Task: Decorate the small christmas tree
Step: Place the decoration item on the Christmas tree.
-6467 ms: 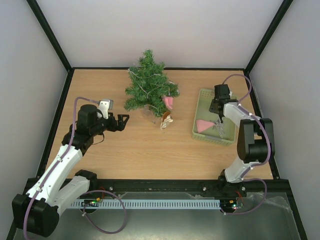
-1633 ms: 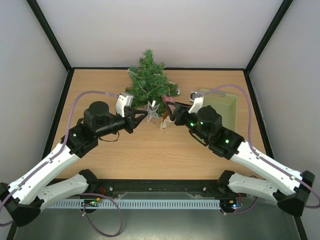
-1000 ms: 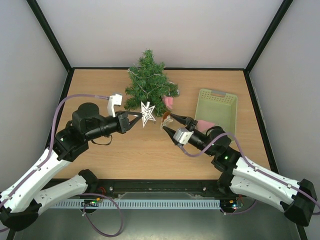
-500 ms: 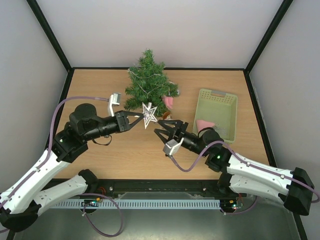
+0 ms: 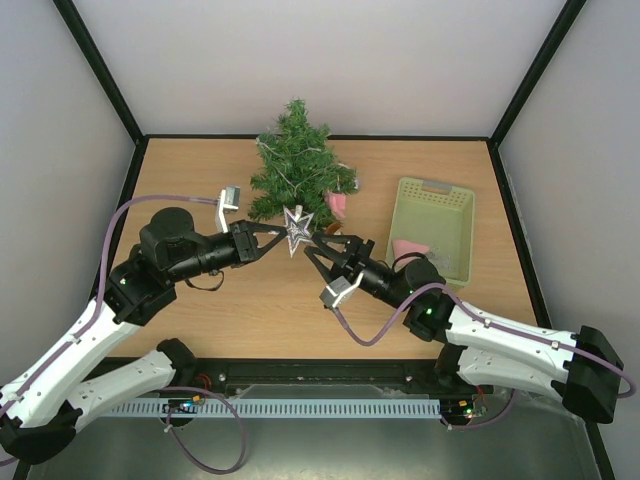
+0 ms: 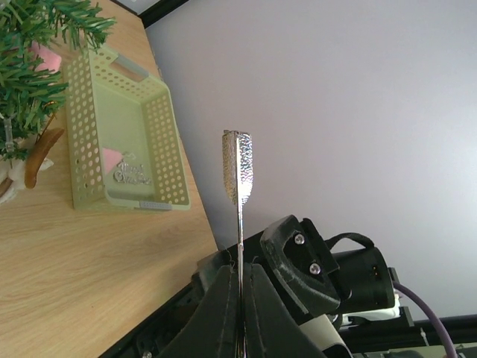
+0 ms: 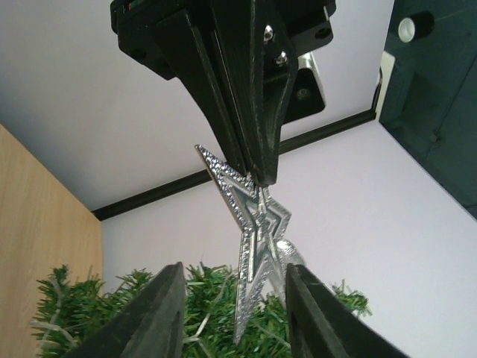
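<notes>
The small christmas tree [image 5: 297, 165] stands at the back of the table, its green branches also filling the bottom of the right wrist view [image 7: 201, 309]. My left gripper [image 5: 281, 232] is shut on one point of a silver star ornament [image 5: 297, 230], holding it in the air in front of the tree. The left wrist view has the star [image 6: 238, 175] edge-on, above the pinched left gripper [image 6: 240, 272]. My right gripper [image 7: 235, 306] is open, its fingers [image 7: 160, 317] on either side of the star's [image 7: 257, 246] lower point, not touching it.
A pale green perforated basket [image 5: 440, 205] sits at the right, with a pink ornament [image 5: 408, 247] and a silver one inside. Another pink ornament [image 5: 338, 203] hangs on the tree's right side. A brown ornament [image 6: 37, 156] lies by the tree's base. Grey walls enclose the table.
My right arm swung from the basket side to the star, and its jaws have narrowed around it. The left arm holds the star almost still in front of the tree.
</notes>
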You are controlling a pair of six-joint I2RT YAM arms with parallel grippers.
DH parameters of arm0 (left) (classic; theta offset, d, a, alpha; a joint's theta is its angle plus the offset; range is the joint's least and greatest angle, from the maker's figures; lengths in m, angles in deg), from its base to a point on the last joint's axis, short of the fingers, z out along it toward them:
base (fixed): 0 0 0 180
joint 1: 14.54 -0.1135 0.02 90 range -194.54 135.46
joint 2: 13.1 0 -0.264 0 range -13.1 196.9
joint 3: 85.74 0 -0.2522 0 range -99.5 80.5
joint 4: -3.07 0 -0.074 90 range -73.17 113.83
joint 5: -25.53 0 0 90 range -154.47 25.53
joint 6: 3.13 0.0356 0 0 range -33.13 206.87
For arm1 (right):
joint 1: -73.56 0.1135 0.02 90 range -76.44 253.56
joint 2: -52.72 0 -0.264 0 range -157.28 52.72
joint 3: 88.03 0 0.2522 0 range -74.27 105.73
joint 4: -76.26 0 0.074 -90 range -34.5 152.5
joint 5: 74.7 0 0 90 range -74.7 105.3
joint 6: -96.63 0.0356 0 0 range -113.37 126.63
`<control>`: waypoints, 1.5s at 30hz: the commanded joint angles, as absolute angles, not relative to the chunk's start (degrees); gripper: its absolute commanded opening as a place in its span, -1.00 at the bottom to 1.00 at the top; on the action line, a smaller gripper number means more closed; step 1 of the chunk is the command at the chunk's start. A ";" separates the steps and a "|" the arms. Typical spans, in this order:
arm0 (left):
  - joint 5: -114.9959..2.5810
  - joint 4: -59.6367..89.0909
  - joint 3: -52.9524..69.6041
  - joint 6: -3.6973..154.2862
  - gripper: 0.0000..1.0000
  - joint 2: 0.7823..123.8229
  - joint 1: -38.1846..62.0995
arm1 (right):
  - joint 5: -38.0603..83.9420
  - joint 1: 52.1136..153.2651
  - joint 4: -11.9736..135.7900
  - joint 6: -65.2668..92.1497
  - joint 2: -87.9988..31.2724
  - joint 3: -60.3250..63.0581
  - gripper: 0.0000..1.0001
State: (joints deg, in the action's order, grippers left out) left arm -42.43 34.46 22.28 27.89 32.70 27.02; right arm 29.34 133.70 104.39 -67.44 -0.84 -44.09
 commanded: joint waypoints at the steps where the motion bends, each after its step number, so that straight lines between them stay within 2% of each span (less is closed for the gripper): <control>1: -41.64 33.09 23.51 25.74 -0.95 32.05 27.12 | 29.50 134.55 110.02 -68.78 -0.71 -42.70 -0.35; 12: -40.35 32.37 23.43 24.69 -0.95 32.37 27.12 | 27.69 134.82 110.20 -69.57 -3.04 -41.49 -0.51; 21: -39.38 32.35 24.92 24.91 -0.95 31.69 27.12 | 23.60 134.91 111.27 -70.62 -4.49 -41.41 -0.50; 23: -39.25 32.50 25.02 25.04 -0.95 31.51 27.12 | 23.46 134.86 111.46 -70.72 -4.63 -41.35 -0.65; 25: -39.60 32.65 24.96 25.16 -0.95 31.21 27.12 | 23.57 134.87 111.51 -70.80 -4.52 -41.45 -0.92; 27: -40.86 32.65 24.96 25.26 -0.92 30.69 27.12 | 24.17 134.82 111.38 -70.16 -3.99 -41.82 -0.97; 31: -41.40 28.50 25.90 26.61 -0.35 28.84 27.12 | 22.96 134.86 105.00 -61.35 0.06 -42.01 -0.97; 33: -41.69 26.29 27.05 27.98 0.08 27.84 27.11 | 20.61 134.86 101.04 -54.89 2.27 -42.24 -0.97; 34: -41.41 25.07 27.52 29.43 0.20 27.28 27.12 | 20.13 134.83 98.89 -50.59 3.66 -42.01 -0.97; 37: -39.14 22.47 27.96 36.40 0.38 26.58 27.12 | 18.25 134.82 93.79 -37.20 7.64 -40.69 -0.97; 39: -37.70 22.09 27.62 41.07 0.45 26.57 27.12 | 12.81 134.87 88.47 -27.09 8.48 -36.27 -0.97; 43: -32.18 21.67 27.42 50.46 0.50 26.59 27.12 | 2.60 134.84 72.18 -13.21 5.57 -24.54 -0.97; 45: -30.76 22.29 28.13 54.70 0.62 26.35 27.12 | -0.87 134.86 66.52 -9.17 3.68 -19.49 -0.97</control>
State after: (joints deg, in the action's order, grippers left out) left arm -36.55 24.21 27.55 42.89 26.97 27.02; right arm 10.17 134.64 81.95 -26.17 5.91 -28.93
